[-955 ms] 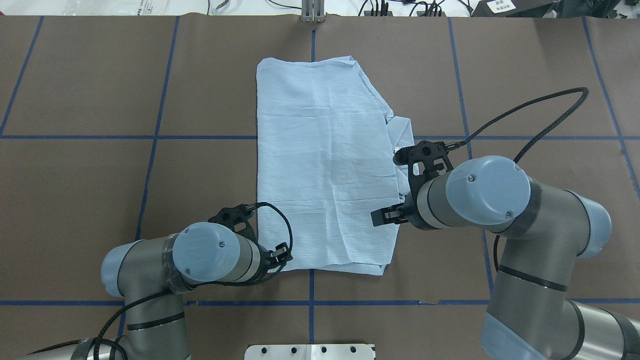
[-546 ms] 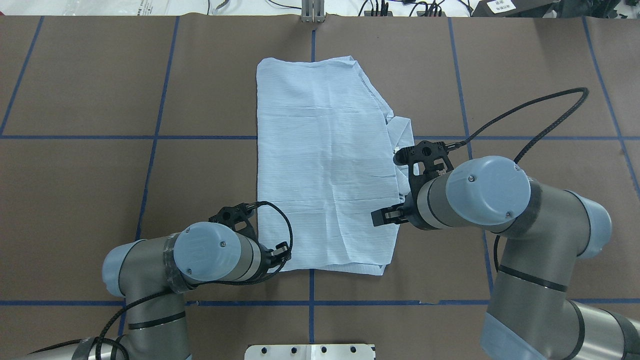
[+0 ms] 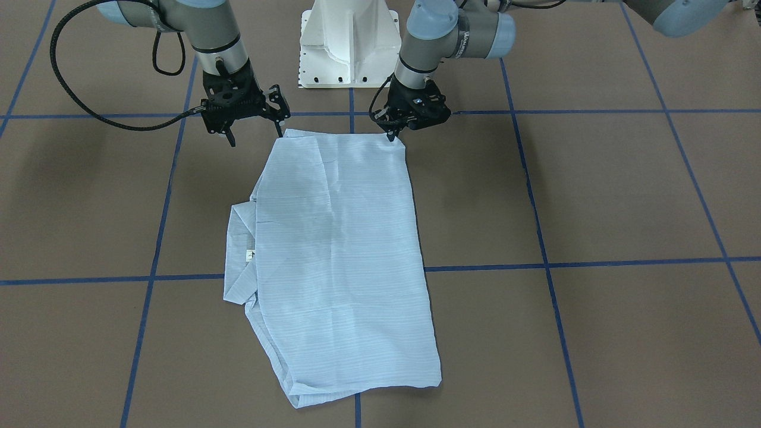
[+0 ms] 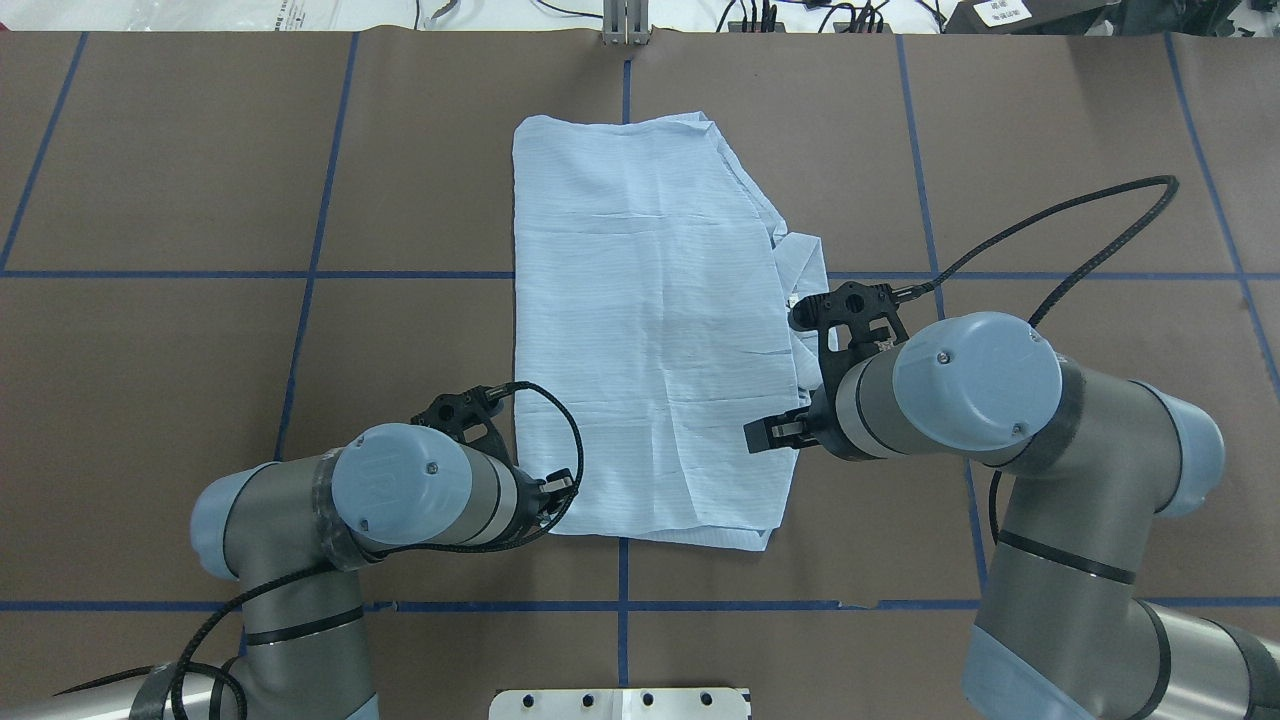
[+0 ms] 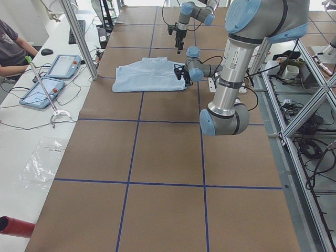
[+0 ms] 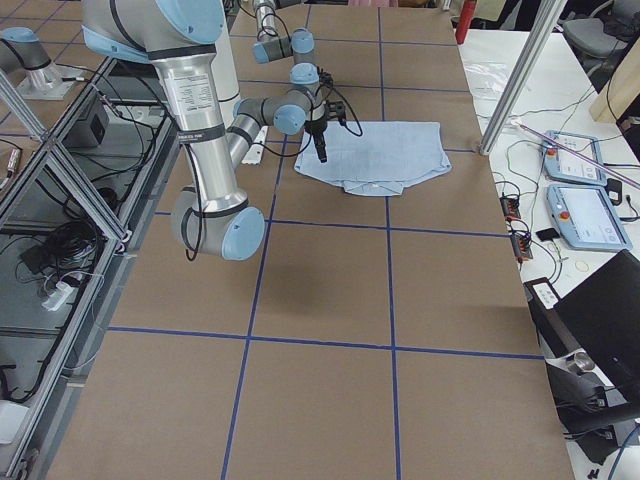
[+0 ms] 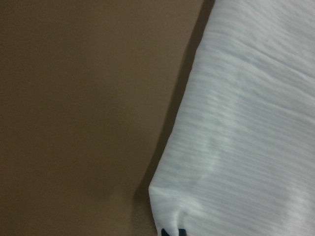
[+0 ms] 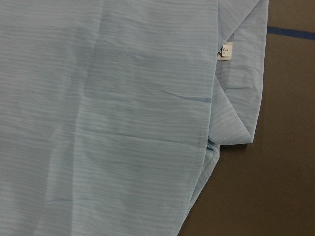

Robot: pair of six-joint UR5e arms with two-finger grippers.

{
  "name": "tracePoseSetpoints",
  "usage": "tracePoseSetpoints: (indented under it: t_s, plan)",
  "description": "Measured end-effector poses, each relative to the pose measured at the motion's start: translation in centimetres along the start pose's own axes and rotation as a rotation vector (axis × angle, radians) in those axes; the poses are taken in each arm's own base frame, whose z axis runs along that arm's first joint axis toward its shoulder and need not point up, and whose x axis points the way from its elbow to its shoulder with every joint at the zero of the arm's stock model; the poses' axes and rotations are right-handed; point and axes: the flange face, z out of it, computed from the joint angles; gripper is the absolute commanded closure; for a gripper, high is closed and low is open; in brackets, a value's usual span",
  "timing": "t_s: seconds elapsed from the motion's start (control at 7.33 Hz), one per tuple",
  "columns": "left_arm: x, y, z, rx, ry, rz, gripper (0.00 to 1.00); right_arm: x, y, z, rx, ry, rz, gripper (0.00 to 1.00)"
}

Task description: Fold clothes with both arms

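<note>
Where the shirt (image 4: 640, 330) lies: folded into a long panel, flat on the brown surface (image 4: 200, 350), across its blue tape lines (image 4: 400, 274), mid-scene.
Collar (image 8: 241, 98): sticks out from the panel's right side, with the white label (image 8: 225, 51) showing.
Left hand (image 3: 391, 135): fingers pressed together, pinching the shirt's near left corner; the cloth puckers at the tips.
Right hand (image 3: 254, 132): fingers spread, hovering at the near right corner, with one finger just beside the hem and the other over bare surface.

One shirt (image 4: 650, 330) is lying on one desk (image 4: 180, 180). Two arms are reaching over it, the left arm (image 4: 400, 495) and the right arm (image 4: 975, 380), each carrying one tool: the left tool (image 3: 390, 137) and the right tool (image 3: 254, 137).
</note>
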Motion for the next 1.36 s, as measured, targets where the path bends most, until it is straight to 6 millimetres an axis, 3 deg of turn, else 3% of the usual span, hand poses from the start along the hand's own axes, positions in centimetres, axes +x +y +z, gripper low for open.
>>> tracePoseSetpoints:
  t_s: [0.14,0.55,0.82,1.09,1.36]
  plan:
    - [0.4,-0.1,-1.0,0.0,0.011,-0.001,1.0,-0.3,0.3,0.2,-0.007,-0.002,0.039,0.0]
    - [1.0,0.1,-2.2,-0.005,0.03,0.001,1.0,-3.7,4.1,2.0,-0.068,-0.013,0.326,0.0]
    - [1.0,0.1,-2.3,-0.005,0.032,0.001,1.0,-5.2,5.1,4.3,-0.086,0.025,0.56,0.0]
    - [0.9,0.1,-2.3,-0.005,0.03,0.001,1.0,-5.5,5.1,6.6,-0.079,0.073,0.766,0.0]
    - [0.9,0.0,-2.2,-0.002,0.029,0.002,1.0,-5.2,5.6,8.6,-0.077,0.119,0.853,0.0]
